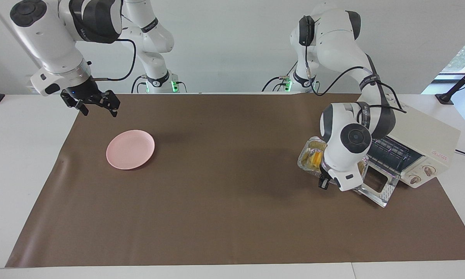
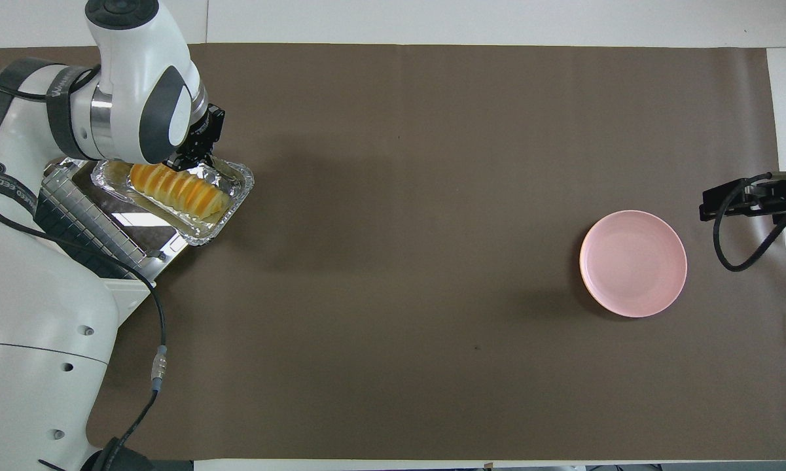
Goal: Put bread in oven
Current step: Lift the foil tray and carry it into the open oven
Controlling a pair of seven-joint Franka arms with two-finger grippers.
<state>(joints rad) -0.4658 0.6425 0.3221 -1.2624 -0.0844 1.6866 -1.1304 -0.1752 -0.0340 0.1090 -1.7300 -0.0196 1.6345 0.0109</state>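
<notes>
Overhead view: left gripper (image 2: 196, 147) pinches the flimsy foil tray (image 2: 235, 196) by its rim, soft bread (image 2: 173, 190) riding loose inside, over the oven (image 1: 418, 143) door; right gripper (image 1: 95, 104) waits spread.

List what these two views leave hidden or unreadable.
- Facing view: the left arm's wrist covers most of the bread and foil tray.
- Overhead view: the left arm covers most of the oven, and the right gripper is cut off at the edge.
- Oven knob markings: too small.
</notes>
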